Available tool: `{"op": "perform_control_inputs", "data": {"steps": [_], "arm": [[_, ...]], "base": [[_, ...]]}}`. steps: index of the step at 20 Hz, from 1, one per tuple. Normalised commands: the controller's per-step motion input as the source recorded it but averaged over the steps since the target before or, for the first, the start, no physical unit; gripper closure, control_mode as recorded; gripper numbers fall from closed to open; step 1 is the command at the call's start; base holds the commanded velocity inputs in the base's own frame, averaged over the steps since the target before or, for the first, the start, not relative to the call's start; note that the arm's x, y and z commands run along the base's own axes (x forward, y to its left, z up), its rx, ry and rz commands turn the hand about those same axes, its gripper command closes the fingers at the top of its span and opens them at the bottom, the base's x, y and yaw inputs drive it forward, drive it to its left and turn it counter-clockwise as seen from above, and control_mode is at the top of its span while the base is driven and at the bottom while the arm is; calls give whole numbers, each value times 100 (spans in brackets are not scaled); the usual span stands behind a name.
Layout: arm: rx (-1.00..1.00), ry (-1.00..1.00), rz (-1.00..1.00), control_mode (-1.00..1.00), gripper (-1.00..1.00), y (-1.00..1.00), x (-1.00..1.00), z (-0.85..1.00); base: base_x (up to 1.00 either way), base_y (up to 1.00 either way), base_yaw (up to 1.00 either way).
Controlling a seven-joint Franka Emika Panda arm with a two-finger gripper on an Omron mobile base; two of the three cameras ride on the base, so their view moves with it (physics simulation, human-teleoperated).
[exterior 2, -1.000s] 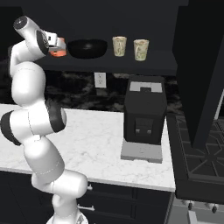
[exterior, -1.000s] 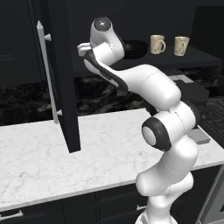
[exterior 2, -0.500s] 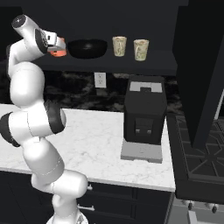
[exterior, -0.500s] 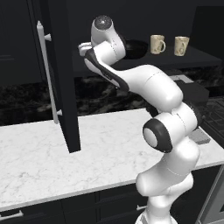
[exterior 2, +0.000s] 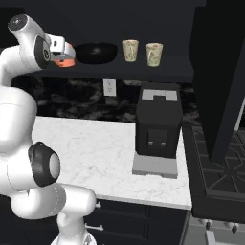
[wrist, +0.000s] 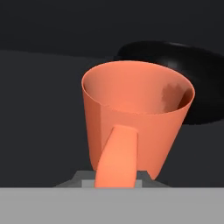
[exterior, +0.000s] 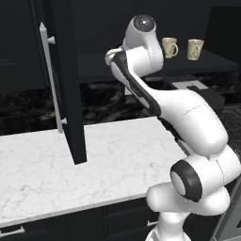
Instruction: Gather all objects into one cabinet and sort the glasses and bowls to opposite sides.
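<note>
The tool (exterior 2: 61, 48) is clenched on the small handled orange cup (wrist: 135, 118), which stands upright in its grip with the mouth up. In the right base view the cup (exterior 2: 66, 53) sits low over the dark interior shelf (exterior 2: 110, 67) of the black wall cabinet, at the left end of the row; whether its base touches the shelf I cannot tell. Just beside it, on its right, lies the wide glossy black bowl (exterior 2: 96, 51); in the hand view the bowl (wrist: 183, 65) shows behind and to one side of the cup. Beyond the bowl stand the two cream-beige handled mugs (exterior 2: 130, 50), so the bowl lies between the cup and the mugs. As I judge it, sorting calls for the cup to go past the bowl toward the mugs, or the bowl out to an end. The tall cabinet door (exterior: 61, 80) with its long silver bar handle (exterior: 51, 80) stands open over the white marble bench (exterior: 70, 169)
</note>
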Motion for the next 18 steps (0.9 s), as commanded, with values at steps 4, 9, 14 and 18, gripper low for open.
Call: {"op": "perform_control_inputs", "data": {"steps": [4,9,14,18], "arm": [[0,0,8,-100,100,-74,-91,-1],[0,0,-3,-100,100,-86,-21,0],[0,0,-11,-100,100,-96,14,6],[0,2,-7,-100,100,-96,31,19]], "base": [[0,0,0],[0,0,0],[0,0,0],[0,0,0]]}}
